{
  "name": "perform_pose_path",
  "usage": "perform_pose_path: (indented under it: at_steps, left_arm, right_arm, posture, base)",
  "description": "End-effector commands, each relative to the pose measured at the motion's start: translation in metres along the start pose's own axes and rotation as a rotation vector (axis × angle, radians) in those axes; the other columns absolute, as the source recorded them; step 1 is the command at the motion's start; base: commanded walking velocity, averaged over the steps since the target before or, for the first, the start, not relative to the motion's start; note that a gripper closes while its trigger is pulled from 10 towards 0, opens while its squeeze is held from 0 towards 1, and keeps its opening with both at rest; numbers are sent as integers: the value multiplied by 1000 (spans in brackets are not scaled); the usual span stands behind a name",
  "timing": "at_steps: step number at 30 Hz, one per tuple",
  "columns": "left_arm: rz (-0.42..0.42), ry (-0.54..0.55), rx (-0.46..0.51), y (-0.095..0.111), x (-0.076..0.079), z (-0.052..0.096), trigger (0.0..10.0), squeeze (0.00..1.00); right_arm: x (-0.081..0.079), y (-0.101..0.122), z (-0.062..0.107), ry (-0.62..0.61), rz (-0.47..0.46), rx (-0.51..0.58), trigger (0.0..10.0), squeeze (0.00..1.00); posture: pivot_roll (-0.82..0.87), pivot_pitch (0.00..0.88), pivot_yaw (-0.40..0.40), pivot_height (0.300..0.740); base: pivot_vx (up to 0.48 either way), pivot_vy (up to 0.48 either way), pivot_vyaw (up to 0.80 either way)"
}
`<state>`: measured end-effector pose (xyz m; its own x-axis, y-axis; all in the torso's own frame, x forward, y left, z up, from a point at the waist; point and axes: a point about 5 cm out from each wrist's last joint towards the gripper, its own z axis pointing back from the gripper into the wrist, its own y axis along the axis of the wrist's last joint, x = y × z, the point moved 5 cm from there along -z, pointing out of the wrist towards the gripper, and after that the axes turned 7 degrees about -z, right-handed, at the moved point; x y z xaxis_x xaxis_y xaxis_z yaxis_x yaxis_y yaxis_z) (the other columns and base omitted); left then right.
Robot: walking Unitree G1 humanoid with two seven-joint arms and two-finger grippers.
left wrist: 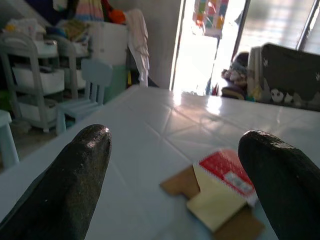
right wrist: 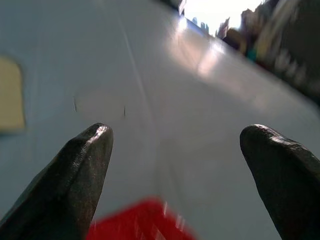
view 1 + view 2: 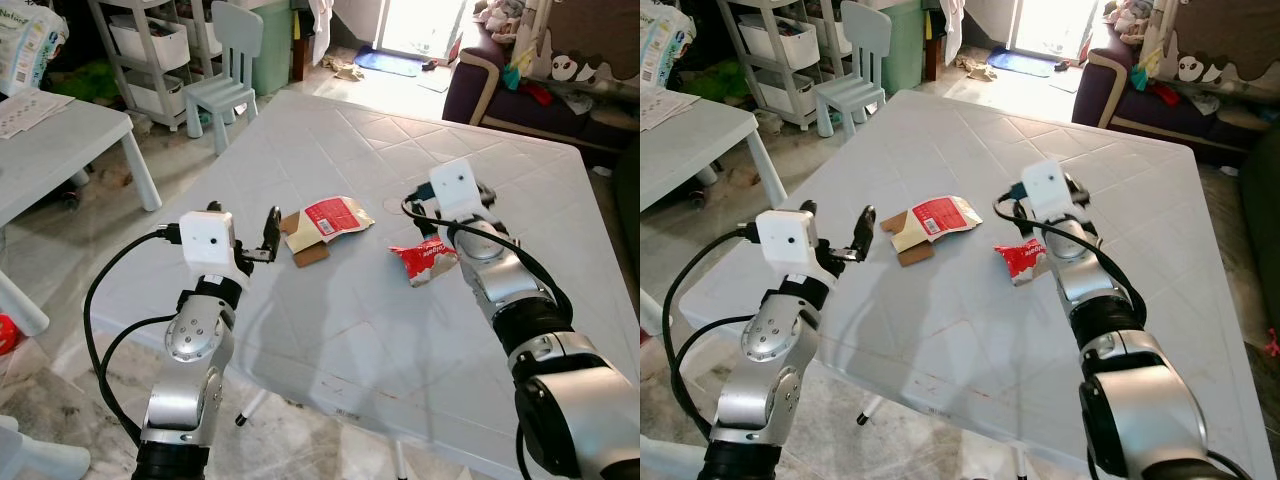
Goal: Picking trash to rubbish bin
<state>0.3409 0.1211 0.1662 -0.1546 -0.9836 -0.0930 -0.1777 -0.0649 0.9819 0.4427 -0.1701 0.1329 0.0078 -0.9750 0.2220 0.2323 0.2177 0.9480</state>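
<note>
Left eye view: both grippers are held wide open over the white table [image 3: 330, 330], the left gripper [image 3: 268, 236] beside flattened cardboard packaging [image 3: 322, 228], the right gripper [image 2: 175, 165] above a crumpled red wrapper [image 3: 424, 262]

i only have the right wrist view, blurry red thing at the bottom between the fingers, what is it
Observer: A crumpled red wrapper lying on the white table; the right gripper is right over it, fingers open, nothing held.
Operator: any other trash up there
Observer: Yes, a flattened red and tan carton lies to the wrapper's left, apart from it.
Operator: where's the other arm
Observer: The left gripper is open at the table's left side, pointing level ahead beside the carton without touching it.
</note>
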Motion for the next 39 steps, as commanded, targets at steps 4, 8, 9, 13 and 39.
perform_pose_path:
  at_steps: [4,8,9,13,39]
  left_arm:
    - [1,-19,5,5,5,1,10000,0]
    - [3,-24,8,6,6,-1,10000,0]
    - [3,-24,9,6,6,-1,10000,0]
    - [-2,-23,7,6,4,-2,10000,0]
    - [-12,-10,0,9,-9,-10,10000,0]
  right_arm:
    - [-5,-14,-1,4,-121,-75,10000,0]
    - [-29,-22,1,102,-274,-115,10000,0]
    - [-35,-22,2,127,-287,-117,10000,0]
    - [-58,-23,5,232,-363,-138,10000,0]
    - [-54,47,18,475,-222,207,10000,0]
  posture:
    - [10,50,-104,740]
    - [14,46,-101,740]
    - [14,46,-101,740]
    - [15,41,-99,740]
    - [1,25,-91,740]
  base:
    - [0,0,0]
    - [0,0,0]
    - [0,0,0]
    - [0,0,0]
    - [0,0,0]
